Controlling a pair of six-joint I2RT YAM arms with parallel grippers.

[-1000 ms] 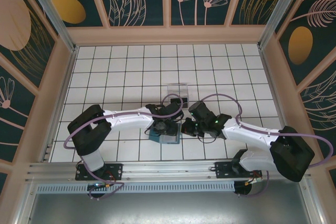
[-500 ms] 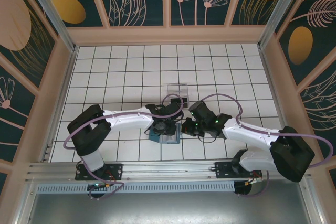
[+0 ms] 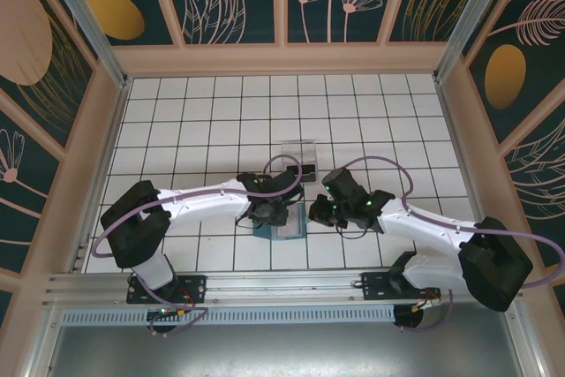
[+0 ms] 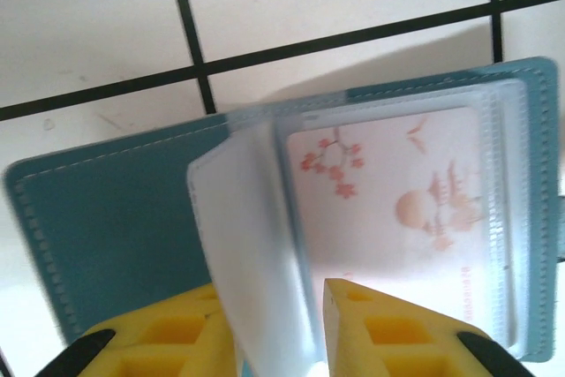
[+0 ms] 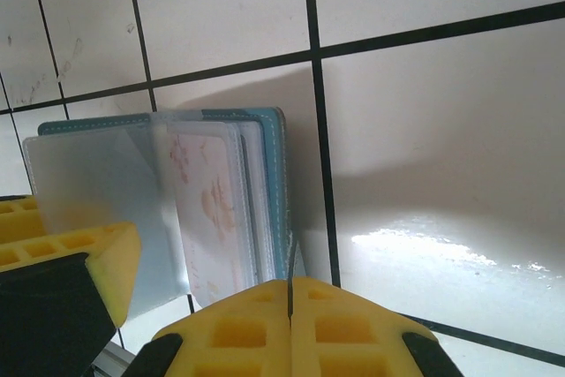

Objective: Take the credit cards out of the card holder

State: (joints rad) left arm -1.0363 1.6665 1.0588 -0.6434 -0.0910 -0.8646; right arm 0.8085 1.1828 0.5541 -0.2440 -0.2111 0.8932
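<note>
The teal card holder [image 3: 279, 229] lies open on the tiles between both grippers. In the left wrist view its teal cover [image 4: 106, 236] lies flat and a frosted sleeve page [image 4: 252, 236] stands up from it. My left gripper [image 4: 281, 324] is part open around that page, one yellow finger on each side. A pale card with pink flowers [image 4: 397, 209] sits in the clear sleeve underneath. My right gripper [image 5: 290, 293] is shut, and the holder's thin right edge [image 5: 275, 174] runs into its seam. The flowered card [image 5: 207, 209] and lifted page [image 5: 97, 174] show there too.
A clear plastic box [image 3: 298, 153] stands about one tile behind the holder. Wooden walls ring the white tiled floor [image 3: 203, 112]. Both arms meet over the holder near the front rail [image 3: 282, 284]. The left gripper's yellow finger [image 5: 62, 253] reaches into the right wrist view.
The left arm's elbow has swung out to the left while its gripper stayed over the holder. The right gripper has barely moved and stays shut at the holder's right edge.
</note>
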